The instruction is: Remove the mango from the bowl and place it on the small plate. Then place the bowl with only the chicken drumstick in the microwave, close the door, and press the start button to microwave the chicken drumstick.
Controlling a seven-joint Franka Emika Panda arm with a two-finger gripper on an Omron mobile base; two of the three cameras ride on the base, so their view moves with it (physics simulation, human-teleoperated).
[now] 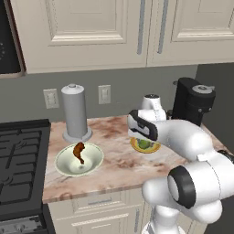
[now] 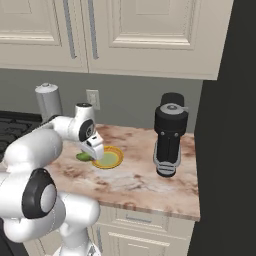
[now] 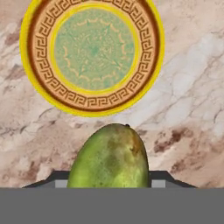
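Now: tool (image 3: 109, 186) clamped on mango (image 3: 110, 157) | carried over table (image 3: 188, 131) toward plate (image 3: 92, 54) for set-down | drumstick (image 1: 80, 152) alone in bowl (image 1: 78, 160)

Even, soft rendered light, faint shadows, no glare, slightly coarse detail.

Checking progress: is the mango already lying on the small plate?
No: the hand holds the mango short of the small plate, which is bare.
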